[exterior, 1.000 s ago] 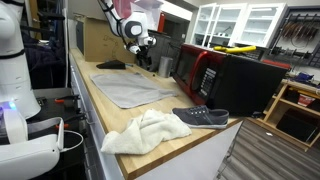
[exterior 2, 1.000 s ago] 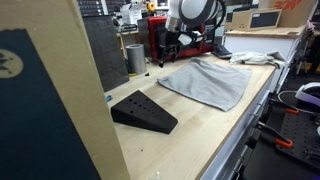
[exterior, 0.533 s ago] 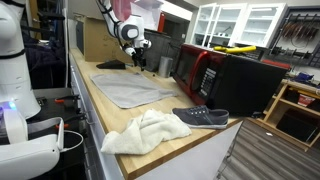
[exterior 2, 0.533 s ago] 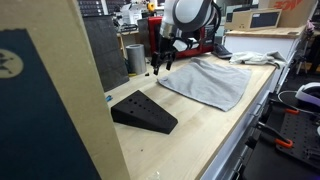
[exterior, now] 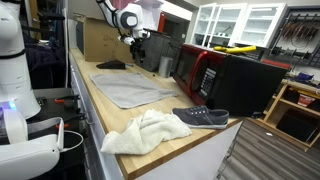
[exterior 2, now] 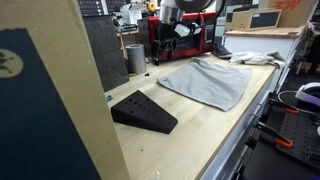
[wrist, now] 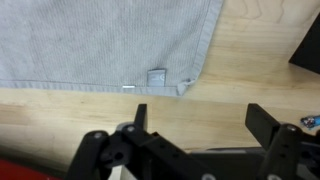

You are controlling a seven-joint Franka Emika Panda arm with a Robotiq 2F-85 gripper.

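A grey towel (exterior: 130,88) (exterior 2: 205,80) lies flat on the wooden bench (exterior: 95,115). My gripper (exterior: 135,36) (exterior 2: 170,22) hangs in the air above the towel's far corner, clear of it. In the wrist view the gripper (wrist: 200,120) is open with nothing between its fingers; only bare wood shows below. The towel (wrist: 100,40) fills the upper left of that view, and its corner carries a small tag (wrist: 158,76). A black wedge (exterior 2: 143,110) (exterior: 111,64) rests on the bench beside the towel, and its edge (wrist: 308,50) shows at the right of the wrist view.
A crumpled white towel (exterior: 145,130) and a dark shoe (exterior: 200,117) lie at the bench's near end. A red and black microwave (exterior: 215,75) stands along one side. A metal can (exterior 2: 135,57) stands behind the gripper. A large cardboard box (exterior 2: 40,90) blocks one side.
My gripper has moved only a little, in the air above the towel's far corner. It stays open. The towel and the wedge have not moved.
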